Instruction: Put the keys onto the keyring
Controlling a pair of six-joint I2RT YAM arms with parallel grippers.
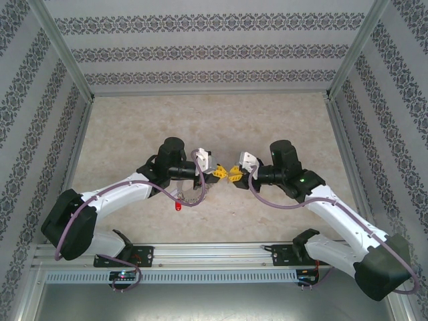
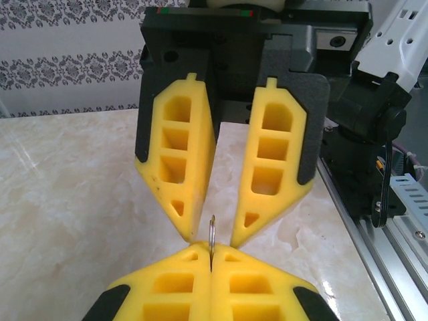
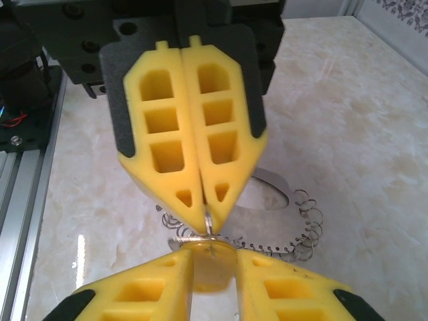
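Note:
My left gripper (image 1: 218, 172) (image 2: 211, 257) is shut on a thin silver ring (image 2: 212, 231) that stands edge-on above its tips. The keyring (image 3: 304, 231) lies on the table below it, a silver loop fringed with small links (image 1: 196, 195). My right gripper (image 1: 235, 176) (image 3: 214, 257) meets the left one tip to tip in mid-air. The orange-yellow key (image 3: 214, 267) hangs at the ring in the left gripper. Its silver blade (image 3: 180, 239) points left under the left fingertips (image 3: 200, 207). A red key (image 1: 178, 206) lies on the table below the left arm.
The marble tabletop (image 1: 134, 134) is walled by patterned panels on three sides. An aluminium rail (image 1: 214, 253) with both arm bases runs along the near edge. Both arms' purple cables (image 1: 267, 199) loop close beneath the grippers.

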